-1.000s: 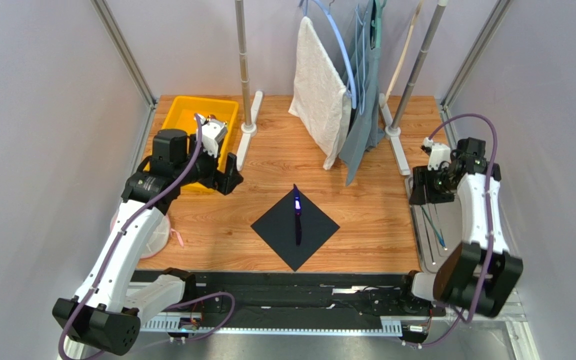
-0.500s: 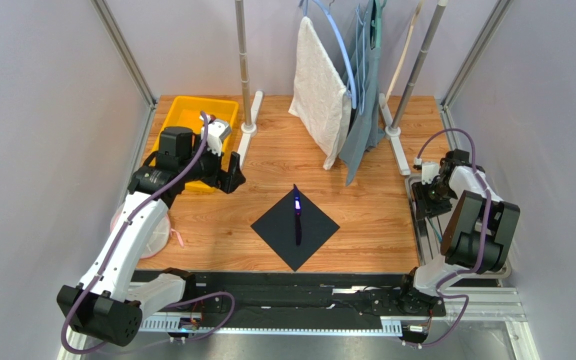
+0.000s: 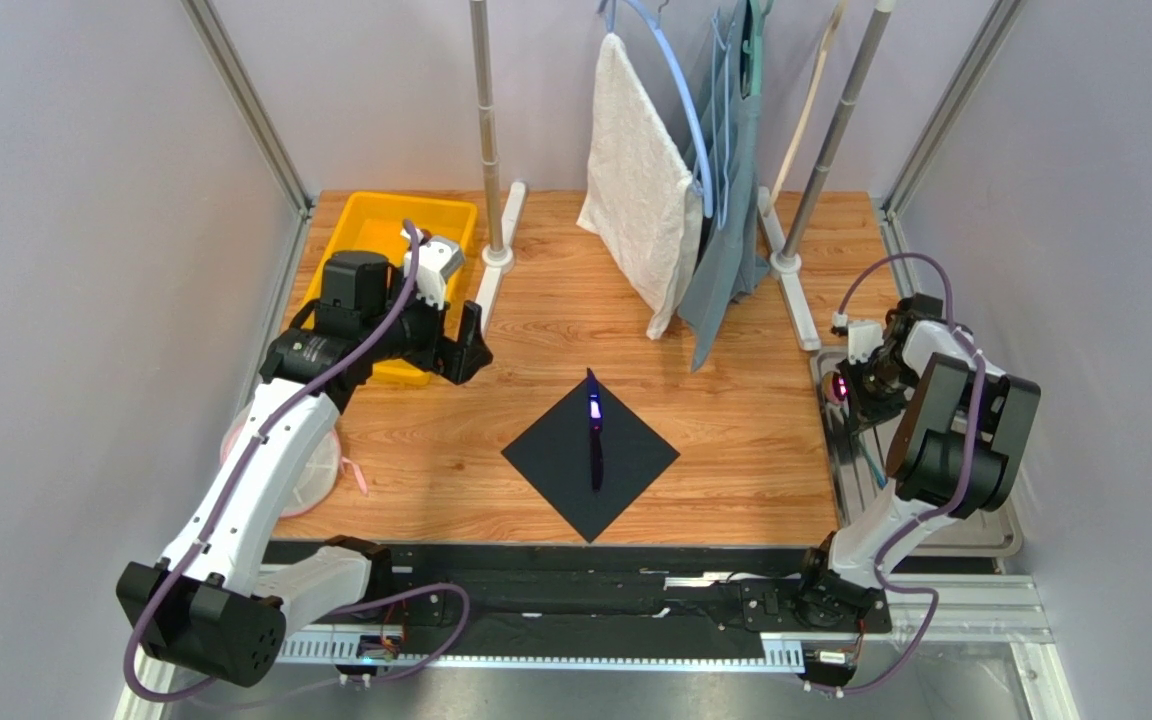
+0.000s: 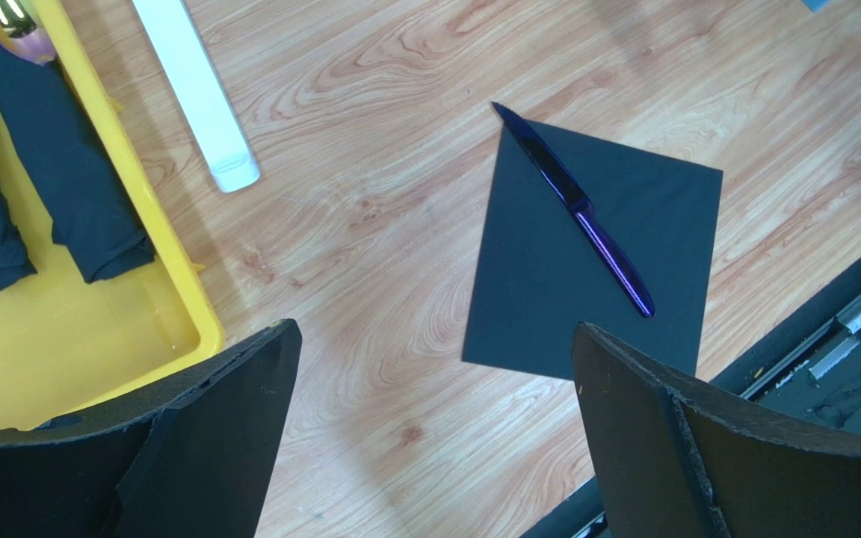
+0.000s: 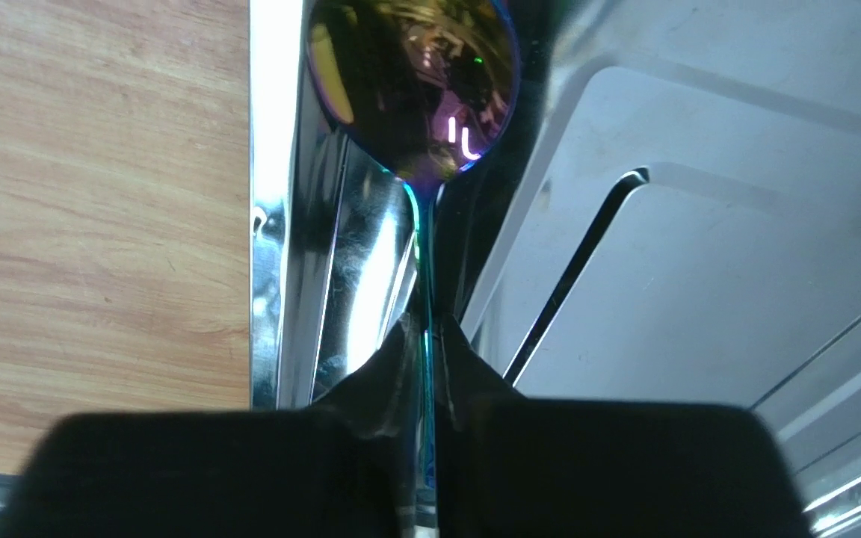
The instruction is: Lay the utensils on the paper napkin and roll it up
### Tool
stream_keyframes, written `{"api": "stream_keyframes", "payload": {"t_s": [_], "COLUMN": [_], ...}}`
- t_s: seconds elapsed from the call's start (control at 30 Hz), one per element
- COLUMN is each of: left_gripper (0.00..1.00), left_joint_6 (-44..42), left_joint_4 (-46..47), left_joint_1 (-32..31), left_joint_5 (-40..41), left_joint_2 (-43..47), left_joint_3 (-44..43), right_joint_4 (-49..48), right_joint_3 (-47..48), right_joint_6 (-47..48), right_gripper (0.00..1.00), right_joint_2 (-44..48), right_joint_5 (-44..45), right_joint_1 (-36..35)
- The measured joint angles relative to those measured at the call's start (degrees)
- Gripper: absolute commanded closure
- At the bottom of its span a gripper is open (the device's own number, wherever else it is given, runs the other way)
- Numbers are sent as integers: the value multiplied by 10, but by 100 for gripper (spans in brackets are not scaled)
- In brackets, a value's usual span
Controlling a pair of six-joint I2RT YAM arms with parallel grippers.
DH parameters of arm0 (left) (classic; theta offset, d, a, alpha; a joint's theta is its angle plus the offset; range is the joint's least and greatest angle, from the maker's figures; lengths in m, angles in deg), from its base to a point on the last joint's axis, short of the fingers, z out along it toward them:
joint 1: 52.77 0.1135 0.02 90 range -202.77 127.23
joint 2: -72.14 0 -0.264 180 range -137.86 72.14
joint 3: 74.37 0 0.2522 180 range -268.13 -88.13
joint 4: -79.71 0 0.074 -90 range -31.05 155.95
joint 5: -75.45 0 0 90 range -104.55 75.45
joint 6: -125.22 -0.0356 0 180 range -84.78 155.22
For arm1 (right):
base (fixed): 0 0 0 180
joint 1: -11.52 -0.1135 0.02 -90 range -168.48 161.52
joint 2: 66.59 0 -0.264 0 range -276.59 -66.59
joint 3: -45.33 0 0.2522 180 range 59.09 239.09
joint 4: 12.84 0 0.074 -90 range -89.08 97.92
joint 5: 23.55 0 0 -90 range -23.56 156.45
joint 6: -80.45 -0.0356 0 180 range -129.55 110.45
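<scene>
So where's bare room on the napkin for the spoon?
Both halves of the napkin either side of the knife are bare; so is the wood toward the yellow bin. It's clear of the hanging towel.

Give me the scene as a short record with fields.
napkin: flat, mid-table
knife: lying on napkin, along its diagonal
spoon: handle pinched in right jaws, at the tray
left jaws: open, empty, above table beside bin
bin contents: black rolls
</scene>
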Motion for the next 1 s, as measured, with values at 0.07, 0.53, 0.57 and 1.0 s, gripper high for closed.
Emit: {"api": "stream_keyframes", "payload": {"t_s": [0.07, 0.53, 0.57, 1.0], "left_gripper": [1, 1, 1, 1], "left_joint_6": [0, 0, 1, 51], "left_joint_4": [0, 1, 2, 42], "left_joint_1": [0, 0, 0, 0], "left_joint_5": [0, 3, 5, 47], "left_joint_2": [0, 7, 10, 50], "left_joint_3": [0, 0, 0, 11], "right_joint_4": [4, 64, 75, 155], "right_joint_3": [3, 32, 39, 50], "right_joint_6": [-2, -24, -24, -84], "right_gripper": [100, 100, 100, 100], "right_joint_2": [-2, 163, 181, 433], "right_joint_5": [-11, -122, -135, -257], "right_joint_1": [3, 21, 21, -285]}}
